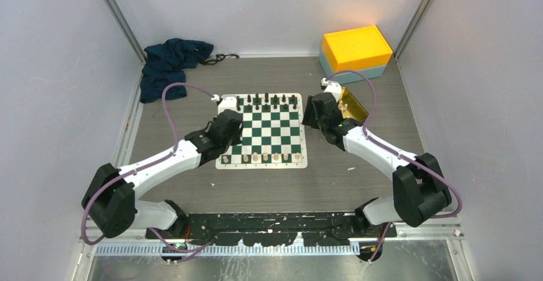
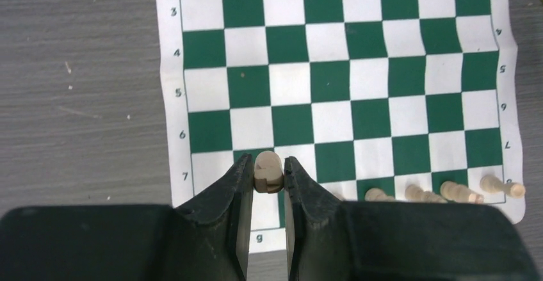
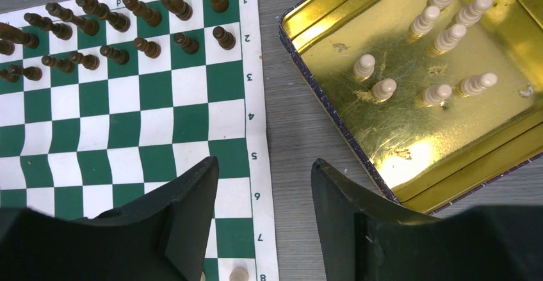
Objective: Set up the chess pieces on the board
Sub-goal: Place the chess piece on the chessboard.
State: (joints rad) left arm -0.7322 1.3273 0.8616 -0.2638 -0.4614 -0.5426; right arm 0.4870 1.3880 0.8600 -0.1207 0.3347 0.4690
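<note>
The green and white board [image 1: 266, 134] lies at mid table. Black pieces [image 1: 266, 100] fill its far rows, and several cream pieces [image 1: 269, 157] stand along its near row. My left gripper [image 1: 230, 127] hovers over the board's left side. In the left wrist view it [image 2: 266, 166] is shut on a cream piece [image 2: 267, 172] above row 7 of the board [image 2: 333, 89]. My right gripper [image 1: 314, 111] is open and empty [image 3: 264, 166], between the board's right edge [image 3: 253, 134] and the gold tray [image 3: 410, 127]. Several cream pieces [image 3: 442, 34] stand in that tray.
A yellow box on a teal box [image 1: 356, 49] stands at the back right, behind the gold tray [image 1: 356, 104]. A dark blue cloth [image 1: 170, 63] lies at the back left. Grey walls enclose the table on three sides.
</note>
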